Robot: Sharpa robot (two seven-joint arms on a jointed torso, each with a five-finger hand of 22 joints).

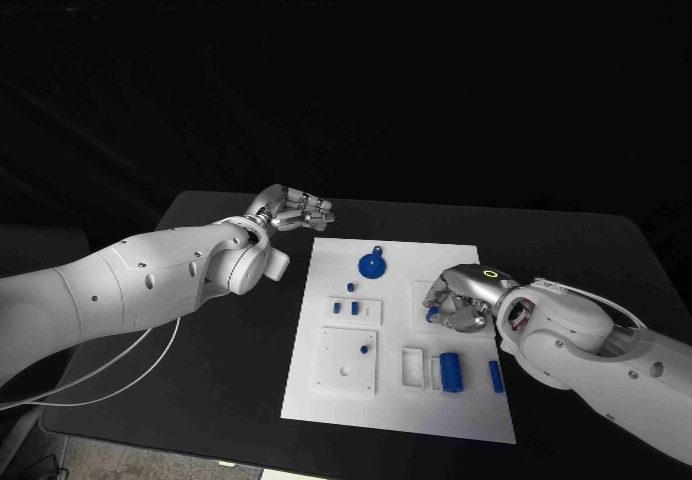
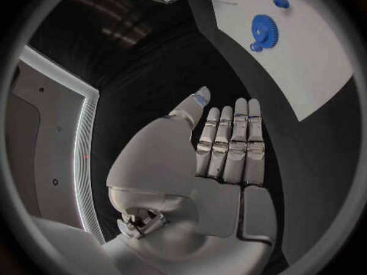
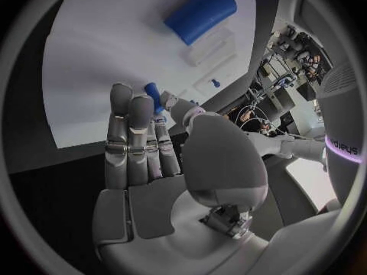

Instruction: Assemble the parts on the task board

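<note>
The white task board [image 1: 433, 400] lies in the middle of the table. My right hand [image 1: 462, 300] hovers over the board's right middle and pinches a small blue peg [image 3: 153, 96] between thumb and fingertips; the peg [image 1: 433, 313] sits just above a white block. My left hand [image 1: 293, 210] is off the board past its far left corner, with straight fingers [image 2: 229, 140] and nothing in it. A blue gear [image 1: 372, 265] lies flat near the far edge; the same gear [image 2: 262, 30] shows in the left wrist view. A blue cylinder [image 1: 451, 371] lies near the front.
On the board's left half are a small white plate with blue pegs [image 1: 352, 310] and a larger white plate [image 1: 351, 360]. A white slotted holder [image 1: 415, 368] lies beside the cylinder [image 3: 200, 13], and a slim blue bar [image 1: 495, 375] lies at the right edge.
</note>
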